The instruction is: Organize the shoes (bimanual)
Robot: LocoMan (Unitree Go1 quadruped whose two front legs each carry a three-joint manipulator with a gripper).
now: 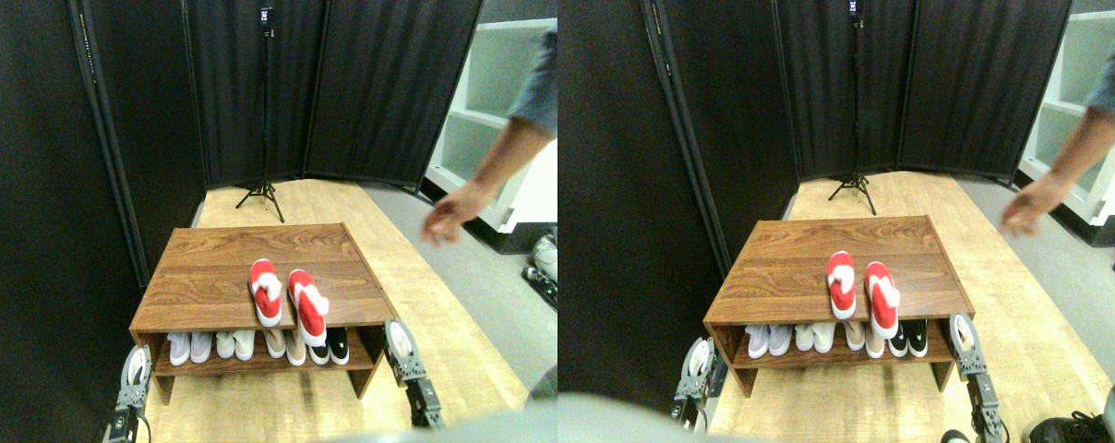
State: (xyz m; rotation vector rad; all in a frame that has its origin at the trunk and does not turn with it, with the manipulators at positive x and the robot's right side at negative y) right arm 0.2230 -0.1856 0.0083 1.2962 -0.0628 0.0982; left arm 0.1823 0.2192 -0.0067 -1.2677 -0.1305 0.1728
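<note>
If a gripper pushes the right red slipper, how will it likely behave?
The right bright red slip-on shoe with white fluffy lining looks soft and light, so it probably slides easily on the smooth wooden shoe rack top. Its end overhangs the front edge, so it may tip off.

Two pale limbs end in dark left gripper (134, 369) and right gripper (399, 343), flanking the rack (207, 268).

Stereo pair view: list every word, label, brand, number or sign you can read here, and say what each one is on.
No text can be read in this view.
Red shoes on the wooden rack: no visible brand or label.
Pairs on the lower shelf: too small to show any marking.
Device on top of the tripod: too small and blurred to read.
</note>
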